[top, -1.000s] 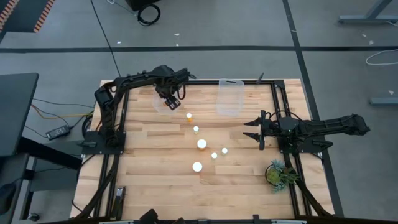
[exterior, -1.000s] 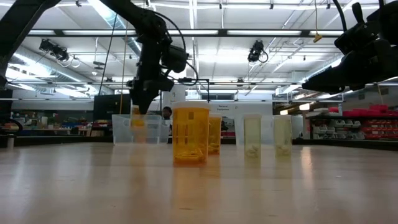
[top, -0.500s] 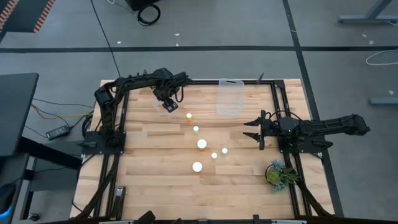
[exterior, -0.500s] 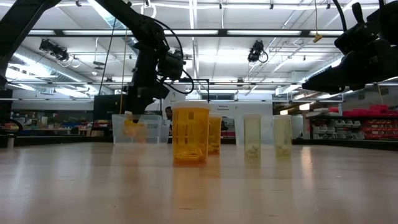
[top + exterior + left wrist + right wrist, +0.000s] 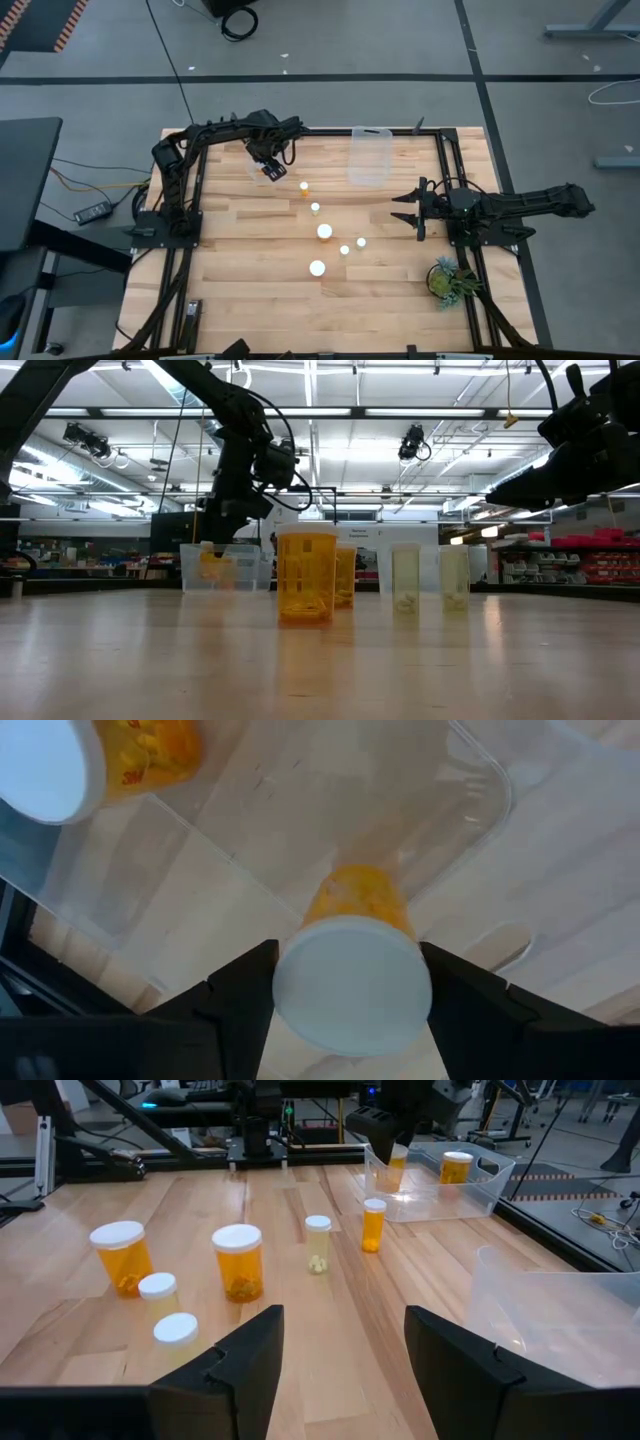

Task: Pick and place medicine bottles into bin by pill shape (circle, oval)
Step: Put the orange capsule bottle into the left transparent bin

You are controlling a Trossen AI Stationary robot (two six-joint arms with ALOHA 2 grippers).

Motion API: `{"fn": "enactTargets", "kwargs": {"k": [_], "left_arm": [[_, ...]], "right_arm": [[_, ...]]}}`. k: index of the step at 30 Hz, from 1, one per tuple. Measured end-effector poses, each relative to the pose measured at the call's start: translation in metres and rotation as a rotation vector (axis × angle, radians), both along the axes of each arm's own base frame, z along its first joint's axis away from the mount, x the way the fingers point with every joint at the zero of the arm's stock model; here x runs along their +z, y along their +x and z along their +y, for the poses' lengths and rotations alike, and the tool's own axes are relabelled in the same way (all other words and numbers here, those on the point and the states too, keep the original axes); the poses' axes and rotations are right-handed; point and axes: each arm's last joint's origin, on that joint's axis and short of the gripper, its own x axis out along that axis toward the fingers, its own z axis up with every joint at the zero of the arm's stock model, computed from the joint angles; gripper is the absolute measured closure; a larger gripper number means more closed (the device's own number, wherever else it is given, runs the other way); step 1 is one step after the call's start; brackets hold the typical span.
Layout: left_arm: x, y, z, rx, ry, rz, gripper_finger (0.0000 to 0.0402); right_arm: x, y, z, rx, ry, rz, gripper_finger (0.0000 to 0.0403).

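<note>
Industrial lab: ceiling strip lights (image 5: 310, 380), storage shelves (image 5: 590, 565)

- In the left wrist view, a second bottle (image 5: 95, 760) in the clear bin (image 5: 470, 780) is cut off by the picture's edge.
- Pill shapes inside the table's bottles (image 5: 324, 232) are too small to tell from above.

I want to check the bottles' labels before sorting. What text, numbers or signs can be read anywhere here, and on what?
None can be read.
Bottle in the left gripper: no print shows.
Bottles on the table: no labels show.
Signs in the room behind: too small and blurred.
</note>
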Motion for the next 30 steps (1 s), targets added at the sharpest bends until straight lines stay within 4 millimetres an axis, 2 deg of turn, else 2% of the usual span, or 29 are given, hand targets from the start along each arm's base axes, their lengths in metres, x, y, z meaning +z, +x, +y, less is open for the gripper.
{"fn": "enactTargets", "kwargs": {"k": [9,17,24,30], "left_arm": [[0.0,0.001,-0.001,0.005,-0.041,-0.027,0.015],[0.0,0.001,-0.001,0.005,-0.04,-0.028,0.0154],[0.001,0.0,-0.001,-0.006,-0.027,-0.018,0.0134],[0.015,0.006,0.004,-0.031,0.0,-0.055,0.0127]], "right_arm": [[0.0,0.0,0.0,0.0,0.0,0.0,0.0187],[0.0,0.0,0.0,0.0,0.0,0.0,0.0187],[0.0,0.0,0.0,0.0,0.0,0.0,0.0187],[0.0,0.0,0.0,0.0,0.0,0.0,0.0187]]}}
